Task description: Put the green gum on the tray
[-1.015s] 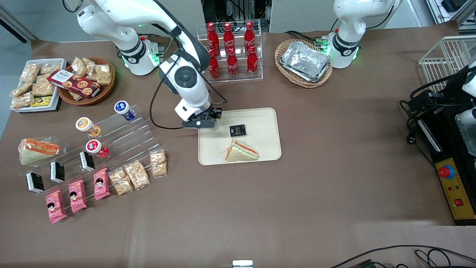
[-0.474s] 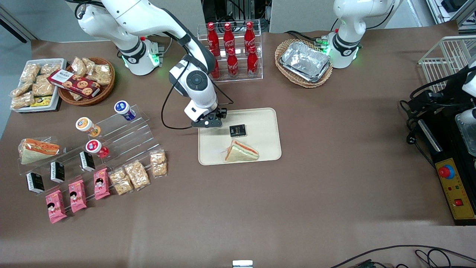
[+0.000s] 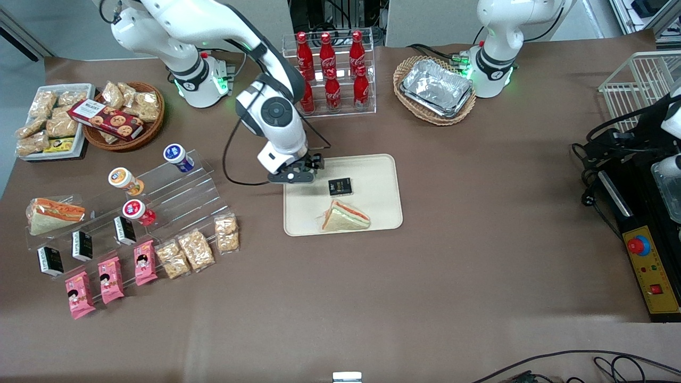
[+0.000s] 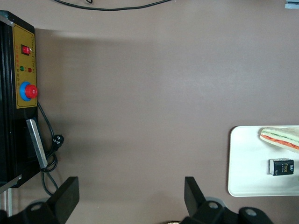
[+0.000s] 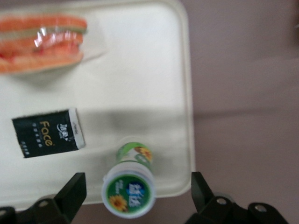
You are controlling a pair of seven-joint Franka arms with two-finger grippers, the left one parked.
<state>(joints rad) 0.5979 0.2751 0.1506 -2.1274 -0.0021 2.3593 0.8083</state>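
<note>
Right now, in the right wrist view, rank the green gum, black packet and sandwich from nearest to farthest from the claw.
Claw open, above the tray.
1. Green gum: standing on the tray between the fingers.
2. Black packet: beside the gum.
3. Sandwich: farthest.

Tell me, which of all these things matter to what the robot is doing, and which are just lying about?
Part of the job:
green gum, standing on the tray
gripper, open, above the gum

Just lying about:
sandwich and black packet on the tray
cola bottles
foil trays
pink snack packets
</note>
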